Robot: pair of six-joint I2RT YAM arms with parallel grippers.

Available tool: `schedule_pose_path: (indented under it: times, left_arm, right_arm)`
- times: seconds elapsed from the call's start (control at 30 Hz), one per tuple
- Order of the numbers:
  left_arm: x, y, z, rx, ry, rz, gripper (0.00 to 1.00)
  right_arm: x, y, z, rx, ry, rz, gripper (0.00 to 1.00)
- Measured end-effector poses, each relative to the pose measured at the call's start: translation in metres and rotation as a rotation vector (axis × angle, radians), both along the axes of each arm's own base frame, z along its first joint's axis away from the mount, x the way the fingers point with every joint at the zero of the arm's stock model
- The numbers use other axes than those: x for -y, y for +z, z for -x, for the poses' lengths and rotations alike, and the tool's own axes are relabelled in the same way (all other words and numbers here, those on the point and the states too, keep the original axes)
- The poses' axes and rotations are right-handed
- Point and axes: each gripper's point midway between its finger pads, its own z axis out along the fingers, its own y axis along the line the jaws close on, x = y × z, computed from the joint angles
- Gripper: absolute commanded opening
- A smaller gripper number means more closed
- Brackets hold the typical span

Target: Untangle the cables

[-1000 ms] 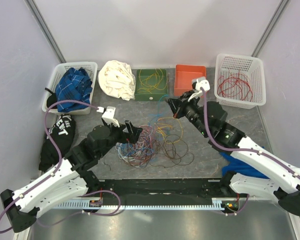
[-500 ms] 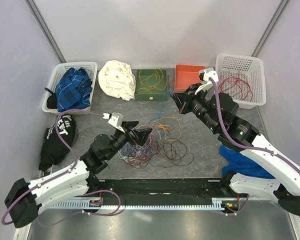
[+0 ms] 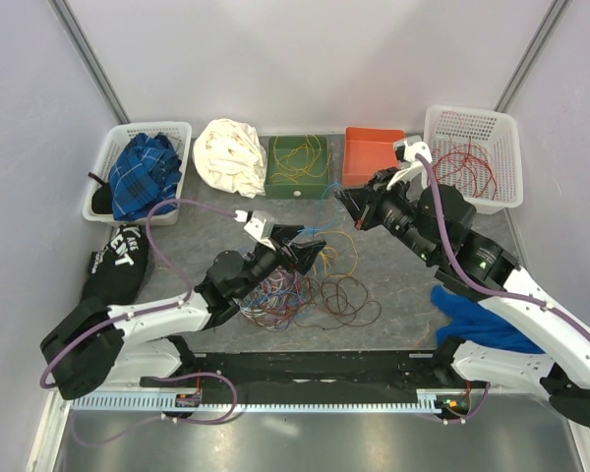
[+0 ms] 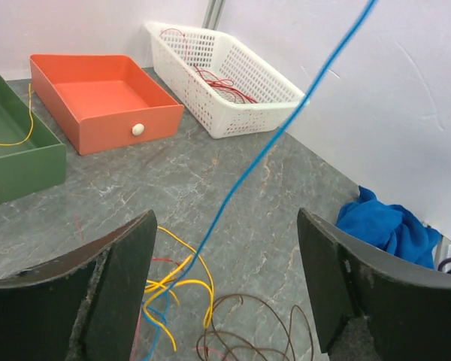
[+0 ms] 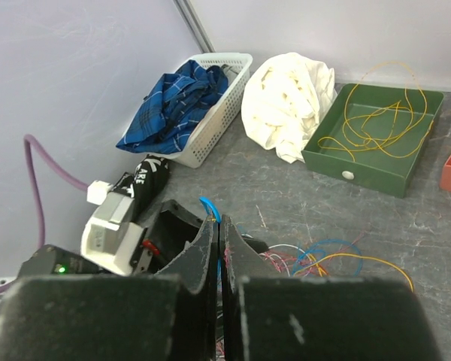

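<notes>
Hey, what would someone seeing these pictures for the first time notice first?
The bright tangle of cables at the centre of the table draws the eye first. Next, a blue cable stretches taut from it, pinched in the shut right end effector and passing through the open left end effector.

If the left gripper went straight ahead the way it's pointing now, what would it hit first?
Most likely the taut blue cable, which slants up between the open jaws of the left gripper. Beyond it lies bare table toward the white basket, though depth is unclear.
</notes>
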Motion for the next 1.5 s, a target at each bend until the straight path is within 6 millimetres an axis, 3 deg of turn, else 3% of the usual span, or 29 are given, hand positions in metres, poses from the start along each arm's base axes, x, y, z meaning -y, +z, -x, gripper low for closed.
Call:
schedule_pose_path:
  times: [0.27,0.3,0.33,0.4,0.47,0.5,0.53,0.57,0.63,0.67,0.73,0.83,0.97,1.07,1.23,1.37,1.5]
  left_arm:
    - [0.014,-0.016,-0.017,-0.005,0.023,-0.045,0.49]
    - [0.016,-0.015,-0.019,-0.001,0.024,-0.048,0.43]
    - [0.019,-0.013,-0.021,0.005,0.025,-0.051,0.25]
    - [0.022,-0.010,-0.025,0.017,0.027,-0.054,0.04]
    - [0.024,-0.003,-0.028,0.033,0.032,-0.054,0.02]
    - [0.025,0.000,-0.029,0.037,0.035,-0.052,0.02]
    - [0.024,0.003,-0.030,0.036,0.044,-0.052,0.02]
    - [0.023,0.006,-0.032,0.031,0.056,-0.054,0.02]
    - [0.018,0.010,-0.035,0.006,0.088,-0.078,0.02]
    - [0.014,0.015,-0.039,-0.015,0.113,-0.100,0.02]
    - [0.010,0.041,-0.045,-0.039,0.153,-0.122,0.02]
    - [0.006,0.107,-0.053,-0.039,0.193,-0.114,0.02]
    - [-0.006,0.195,-0.044,-0.014,0.192,-0.076,0.02]
    - [-0.018,0.242,-0.032,0.007,0.185,-0.049,0.02]
    - [-0.030,0.284,-0.022,0.022,0.185,-0.031,0.02]
    - [-0.026,0.295,-0.021,0.017,0.165,-0.046,0.02]
    - [-0.016,0.292,-0.023,0.000,0.138,-0.077,0.02]
  right_arm:
    - [0.011,0.013,0.011,0.017,0.003,-0.035,0.00]
    - [0.012,0.014,0.012,0.019,0.003,-0.039,0.00]
    - [0.013,0.015,0.013,0.019,0.004,-0.045,0.00]
    - [0.014,0.014,0.014,0.017,0.006,-0.048,0.00]
    - [0.015,0.013,0.015,0.013,0.006,-0.050,0.01]
    - [0.015,0.012,0.016,0.013,0.005,-0.050,0.11]
    - [0.017,0.011,0.017,0.011,0.005,-0.049,0.42]
    - [0.018,0.011,0.018,0.011,0.004,-0.050,0.55]
    - [0.023,0.010,0.020,0.015,-0.005,-0.054,0.74]
    - [0.028,0.010,0.022,0.021,-0.014,-0.054,0.76]
    - [0.038,0.008,0.024,0.034,-0.040,-0.053,0.80]
    - [0.054,0.001,0.027,0.046,-0.084,-0.051,0.80]
    - [0.066,-0.019,0.029,0.037,-0.118,-0.034,0.80]
    - [0.068,-0.036,0.029,0.024,-0.126,-0.015,0.80]
    - [0.065,-0.064,0.028,-0.004,-0.120,0.029,0.78]
    - [0.056,-0.077,0.029,-0.004,-0.081,0.041,0.77]
    - [0.041,-0.069,0.030,0.032,-0.015,0.007,0.77]
